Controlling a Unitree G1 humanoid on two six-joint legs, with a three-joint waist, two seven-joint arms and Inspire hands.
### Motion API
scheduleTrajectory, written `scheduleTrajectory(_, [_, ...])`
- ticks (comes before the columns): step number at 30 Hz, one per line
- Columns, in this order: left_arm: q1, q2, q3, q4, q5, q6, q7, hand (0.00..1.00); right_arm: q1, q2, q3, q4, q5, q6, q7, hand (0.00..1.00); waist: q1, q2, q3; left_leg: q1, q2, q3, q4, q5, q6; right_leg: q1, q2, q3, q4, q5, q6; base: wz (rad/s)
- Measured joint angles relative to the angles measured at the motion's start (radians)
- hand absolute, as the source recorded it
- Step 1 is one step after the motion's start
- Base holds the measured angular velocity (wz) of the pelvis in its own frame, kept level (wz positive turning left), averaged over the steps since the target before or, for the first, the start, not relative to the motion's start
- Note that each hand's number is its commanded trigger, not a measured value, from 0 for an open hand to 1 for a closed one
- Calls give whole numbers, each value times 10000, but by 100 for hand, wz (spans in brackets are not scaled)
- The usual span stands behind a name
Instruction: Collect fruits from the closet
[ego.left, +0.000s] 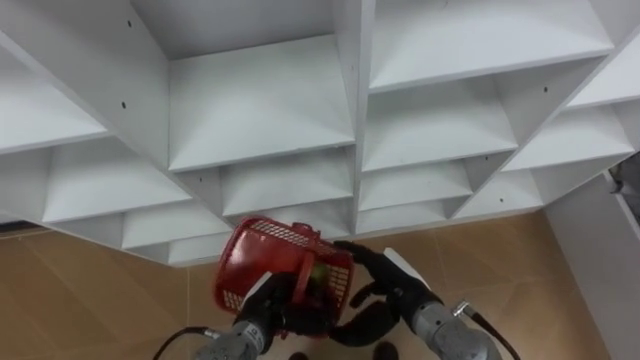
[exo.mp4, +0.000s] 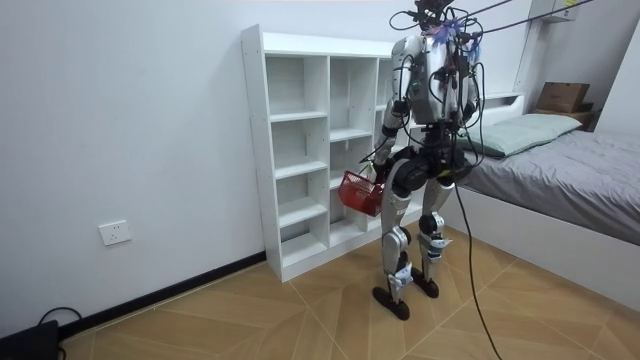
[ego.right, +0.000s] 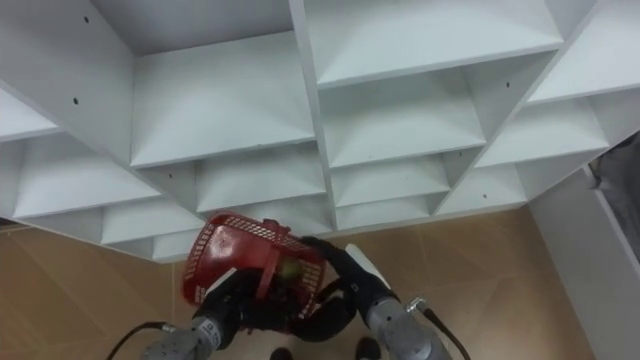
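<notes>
Left eye view: the left hand (ego.left: 266, 303) curls its fingers on the red basket (ego.left: 255, 255) below the white shelves (ego.left: 260, 100), and the right hand (ego.left: 385, 272) lays straight fingers on its rim. Room view: the robot stands facing the shelves, basket at its hip. Right eye view: a green fruit (ego.right: 290, 268) lies in the basket

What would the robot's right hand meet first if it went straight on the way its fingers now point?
Most likely the red basket, at its rim: the right hand points there, though depth is unclear.
</notes>
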Motion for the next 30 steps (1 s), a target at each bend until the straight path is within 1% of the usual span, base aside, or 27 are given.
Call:
scheduleTrajectory(3, [0, 13, -174, -5, -321, -15, -18, 100, 6, 11, 36, 0, -1, 0, -7, 0, 5, 1, 0, 0, 0, -8, -2, 0, 0, 2, 0, -1, -9, 2, -2, 0])
scheduleTrajectory(9, [1, 43, -563, -169, -328, -60, -39, 100, 4, 11, 42, 142, 3, -12, -12, 0, 3, 0, 0, 5, -1, -9, 1, 0, 0, 11, -2, 1, -14, 4, -2, 0])
scheduleTrajectory(17, [-1, 53, -576, -184, -298, -79, -64, 100, -51, 11, 35, 388, 1, -12, -36, 0, -1, -3, 2, 57, 3, -9, 28, 0, 0, 77, -5, -1, -16, 5, -2, 0])
scheduleTrajectory(20, [13, 107, -576, -36, -297, -82, -65, 100, -52, -19, 37, 624, 26, -12, -53, 0, 22, -8, 12, 244, 5, -7, -24, 0, 0, 258, 1, -11, -69, 4, -2, 0])
scheduleTrajectory(22, [14, 211, -570, 69, -317, -78, -58, 100, -81, -31, 39, 778, 192, -18, -82, 0, 11, -18, 38, 383, 3, -7, -82, 0, 0, 394, 3, -13, -105, 3, -1, 0])
scheduleTrajectory(23, [17, 240, -565, 71, -319, -79, -58, 100, -77, -28, 25, 838, 192, -18, -102, 0, 14, -21, 39, 405, 3, -7, -83, 0, 0, 418, 3, -12, -109, 2, 1, 0])
scheduleTrajectory(25, [14, 404, -497, 72, -268, -83, -29, 100, -22, -89, -9, 853, 150, -16, -122, 0, 8, -48, 54, 443, -4, -3, -125, -1, -1, 430, -2, -15, -101, 1, 3, 0])
scheduleTrajectory(26, [24, 445, -442, 71, -179, -82, -26, 100, -10, -117, -21, 854, 99, -16, -116, 0, 14, -63, 61, 464, -5, 5, -143, -1, -1, 439, -2, -14, -96, 1, 3, 0])
scheduleTrajectory(27, [80, 485, -234, 71, 41, -82, -6, 100, 23, -145, -45, 854, 56, -16, -74, 0, 8, -85, 75, 524, -5, 22, -189, 0, -1, 478, 6, -1, -109, 1, 3, 0])
scheduleTrajectory(30, [192, 611, -55, 73, 286, -84, 61, 100, 171, -143, -120, 852, 13, -16, -40, 0, -1, -96, 73, 750, 6, 22, -277, -10, -14, 707, 61, 11, -243, 7, 7, -3])
